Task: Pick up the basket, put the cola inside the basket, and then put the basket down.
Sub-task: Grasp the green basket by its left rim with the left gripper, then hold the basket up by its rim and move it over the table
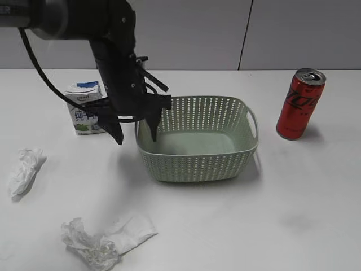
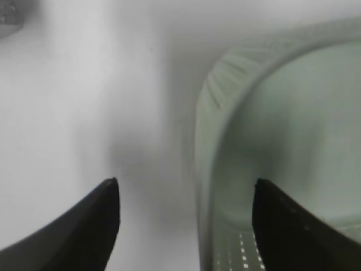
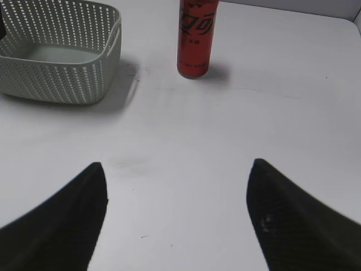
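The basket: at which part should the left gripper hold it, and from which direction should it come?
Probably the left end wall of the basket, taken from above. The left gripper is open and already straddles that rim, one finger inside and one outside. The wall is thin and upright, so it fits between the fingers. The oval handle cut-out on the right end sits nearer the cola.

My right gripper point(image 3: 176, 212) is spread wide, nothing between the fingers — both dark tips sit low in frame over bare white table point(image 3: 225, 141). Cola point(image 3: 197, 36) stands upright ahead, slightly right of centre, top cut off by the frame. Basket point(image 3: 62, 53) is upper left, well apart from the can — interior looks empty.
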{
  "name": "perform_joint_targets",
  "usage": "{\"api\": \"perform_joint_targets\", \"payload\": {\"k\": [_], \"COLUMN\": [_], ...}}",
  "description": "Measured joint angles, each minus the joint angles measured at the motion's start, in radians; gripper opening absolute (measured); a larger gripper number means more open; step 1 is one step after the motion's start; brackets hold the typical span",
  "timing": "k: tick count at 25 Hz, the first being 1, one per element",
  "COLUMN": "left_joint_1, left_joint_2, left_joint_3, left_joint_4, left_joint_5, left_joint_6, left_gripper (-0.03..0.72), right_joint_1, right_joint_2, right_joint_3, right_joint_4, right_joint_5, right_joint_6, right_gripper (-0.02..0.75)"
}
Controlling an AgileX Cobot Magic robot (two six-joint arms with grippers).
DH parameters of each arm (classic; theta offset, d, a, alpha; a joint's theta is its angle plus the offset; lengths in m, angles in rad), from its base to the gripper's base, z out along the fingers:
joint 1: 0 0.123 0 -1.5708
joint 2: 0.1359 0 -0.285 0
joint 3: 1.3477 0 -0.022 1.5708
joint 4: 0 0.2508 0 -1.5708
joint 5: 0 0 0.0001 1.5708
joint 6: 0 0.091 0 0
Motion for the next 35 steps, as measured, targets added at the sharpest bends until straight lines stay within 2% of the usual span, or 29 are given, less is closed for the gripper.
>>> {"api": "perform_joint_targets", "payload": {"k": [3, 6, 12, 18, 22, 35], "left_joint_1": [0.000, 0.000, 0.000, 0.000, 0.000, 0.000], "left_joint_2": [0.025, 0.044, 0.051, 0.051, 0.051, 0.016], "left_joint_3": [-0.001, -0.001, -0.002, -0.002, -0.002, -0.002], "left_joint_4": [-0.006, -0.029, -0.054, -0.055, -0.053, -0.047], "left_joint_5": [-0.008, -0.011, -0.047, -0.049, -0.045, 0.039], "left_joint_6": [-0.023, -0.027, -0.027, -0.028, -0.031, -0.055], "left_gripper": [0.550, 0.504, 0.279, 0.139, 0.006, -0.004], "right_joint_1": [0.000, 0.000, 0.000, 0.000, 0.000, 0.000], "right_joint_2": [0.000, 0.000, 0.000, 0.000, 0.000, 0.000], "right_joint_3": [0.000, 0.000, 0.000, 0.000, 0.000, 0.000], "right_joint_4": [0.000, 0.000, 0.000, 0.000, 0.000, 0.000], "right_joint_5": [0.000, 0.000, 0.000, 0.000, 0.000, 0.000], "right_joint_6": [0.000, 0.000, 0.000, 0.000, 0.000, 0.000], "right_gripper": [0.584, 0.584, 0.584, 0.585, 0.585, 0.585]}}
